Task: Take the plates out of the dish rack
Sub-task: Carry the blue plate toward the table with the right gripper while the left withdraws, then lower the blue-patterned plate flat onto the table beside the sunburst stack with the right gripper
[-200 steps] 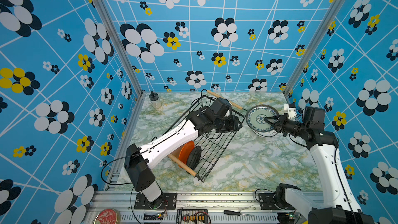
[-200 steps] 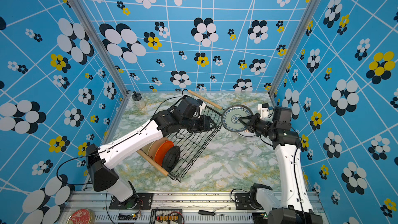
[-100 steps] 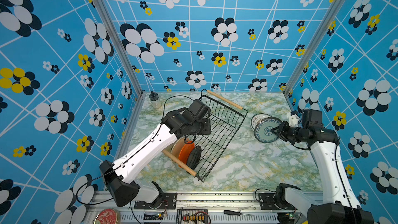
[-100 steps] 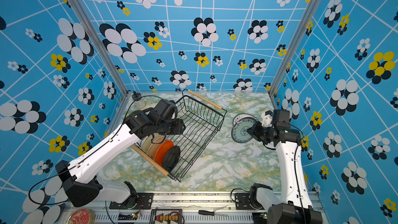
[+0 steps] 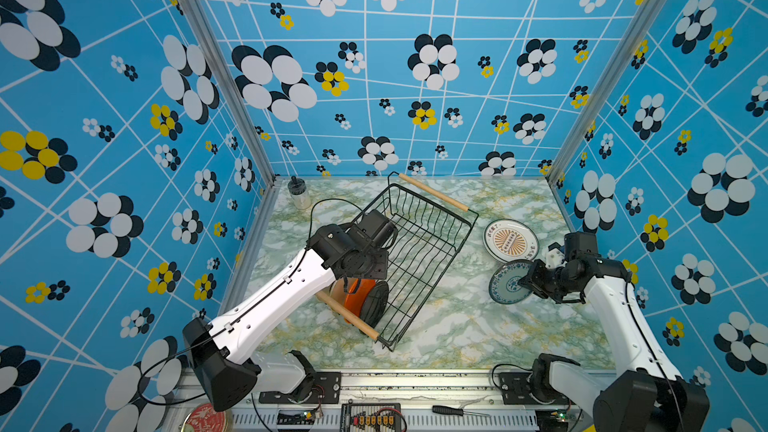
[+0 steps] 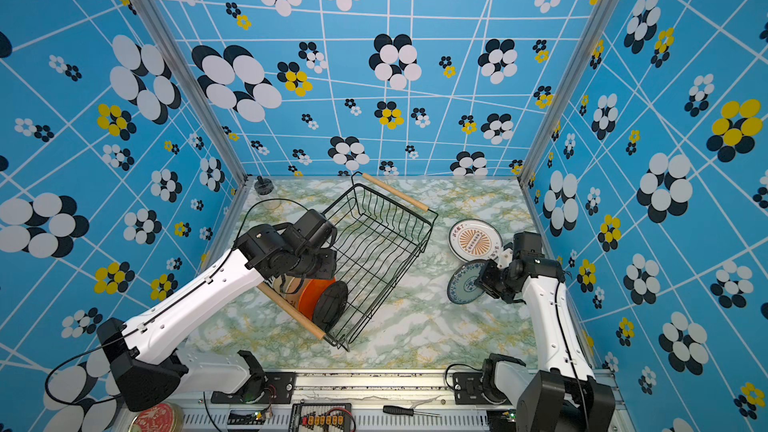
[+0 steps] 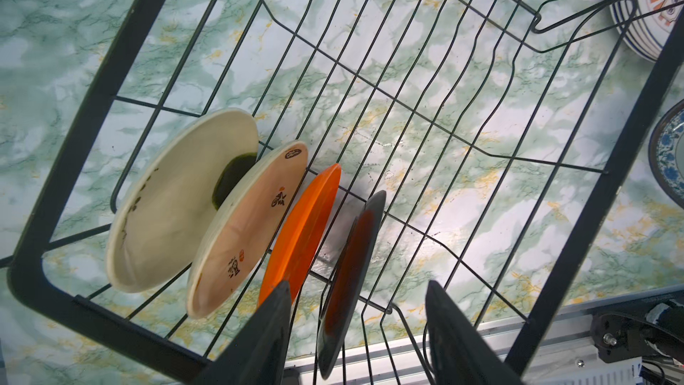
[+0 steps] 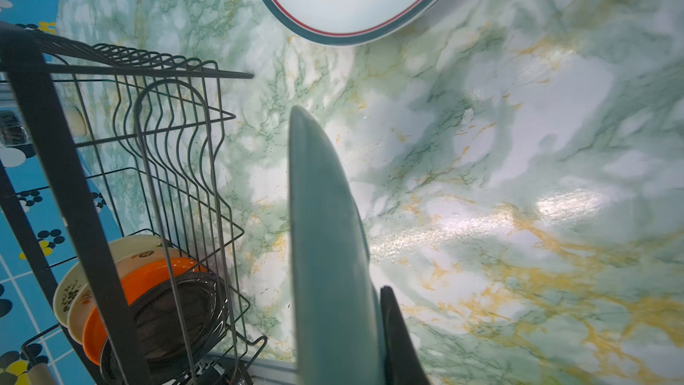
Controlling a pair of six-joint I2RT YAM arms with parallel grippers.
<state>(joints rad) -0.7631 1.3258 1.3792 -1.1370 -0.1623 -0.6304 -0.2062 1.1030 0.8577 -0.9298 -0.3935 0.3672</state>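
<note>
Blue plate (image 5: pixel 505 284) lowered near white plate (image 5: pixel 510 240), right fingers (image 8: pixel 399 335) gripping; left fingers (image 7: pixel 259 335) parted over rack (image 7: pixel 98 105).

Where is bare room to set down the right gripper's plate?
Bare marble between the dish rack, the white plate and the front rail, by the blue plate in the right gripper. Crowded: the rack's near end, four plates under the open left gripper.

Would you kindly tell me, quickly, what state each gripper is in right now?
Left gripper: open, holding nothing.
Right gripper: shut on the blue plate.
</note>
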